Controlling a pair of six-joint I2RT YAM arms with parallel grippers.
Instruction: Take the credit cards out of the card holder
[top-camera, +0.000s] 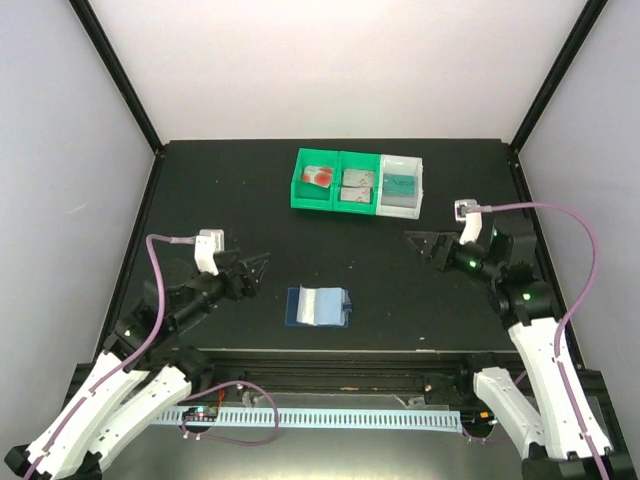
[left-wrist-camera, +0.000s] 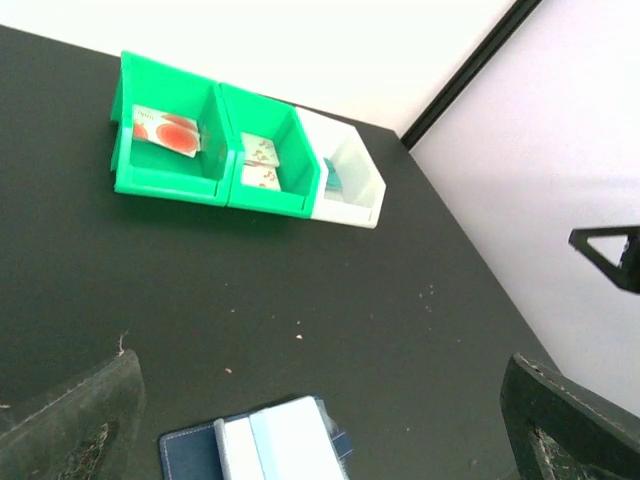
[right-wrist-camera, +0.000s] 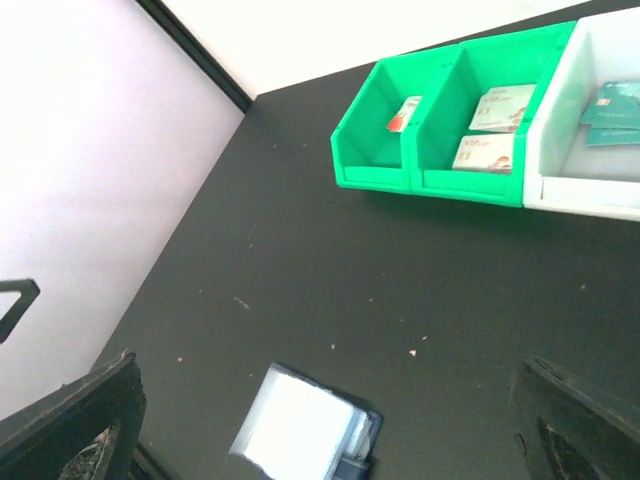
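The card holder (top-camera: 317, 306) lies open on the black table, navy cover down and pale blue pockets up; it also shows at the bottom of the left wrist view (left-wrist-camera: 265, 445) and of the right wrist view (right-wrist-camera: 305, 425). The credit cards lie in the trays at the back: a white one with red circles (top-camera: 318, 177), greyish ones (top-camera: 356, 186) and a teal one (top-camera: 401, 184). My left gripper (top-camera: 255, 268) hovers open to the holder's left, with nothing in it. My right gripper (top-camera: 425, 245) hangs open to the holder's upper right, also with nothing between its fingers.
A green tray with two compartments (top-camera: 298, 190) stands at the back centre, with a white tray (top-camera: 415, 168) joined on its right. Black frame posts rise at the table's far corners. The table's near edge runs just below the holder.
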